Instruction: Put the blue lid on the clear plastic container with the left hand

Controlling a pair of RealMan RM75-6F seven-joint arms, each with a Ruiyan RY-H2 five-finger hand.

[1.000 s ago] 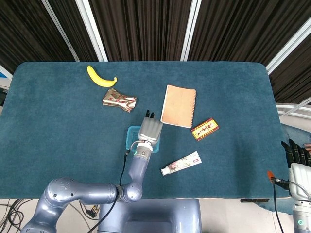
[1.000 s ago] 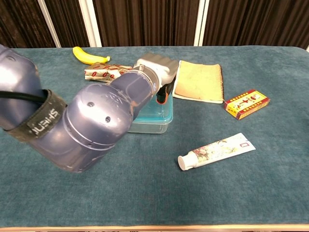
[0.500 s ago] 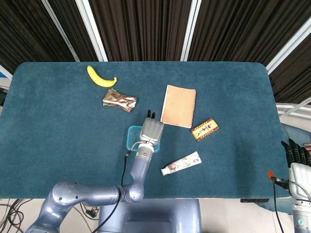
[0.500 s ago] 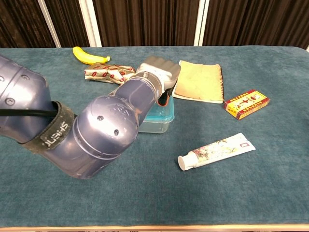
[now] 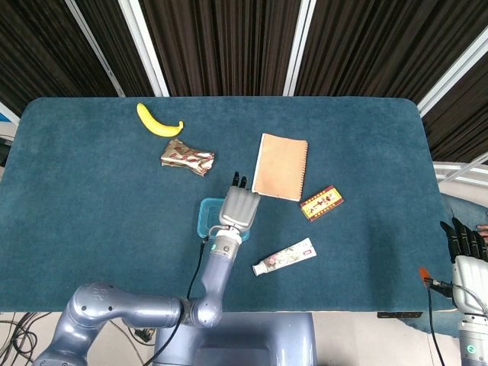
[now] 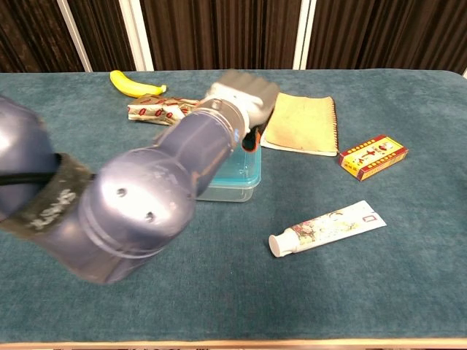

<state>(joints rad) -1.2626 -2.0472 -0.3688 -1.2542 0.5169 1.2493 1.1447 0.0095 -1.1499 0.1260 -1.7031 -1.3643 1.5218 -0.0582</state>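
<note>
The clear plastic container (image 5: 207,218) (image 6: 235,180) stands near the table's front middle, and the blue lid (image 6: 244,162) lies flat on top of it. My left hand (image 5: 238,206) (image 6: 243,93) hovers over the container's far right part, back upward, with its dark fingertips (image 6: 249,139) pointing away past the lid's far edge. Nothing shows between the fingers. The hand and forearm hide most of the lid in both views. My right hand (image 5: 466,252) stays off the table at the lower right, fingers straight and apart, holding nothing.
A notebook (image 5: 280,165) lies just beyond and right of the container, with a red box (image 5: 321,203) and a toothpaste tube (image 5: 284,257) further right. A snack wrapper (image 5: 187,156) and a banana (image 5: 157,120) lie at the far left.
My left hand has lifted a little and shifted slightly right and away over the container. The lid and container have stayed in place. The right hand has not moved.
</note>
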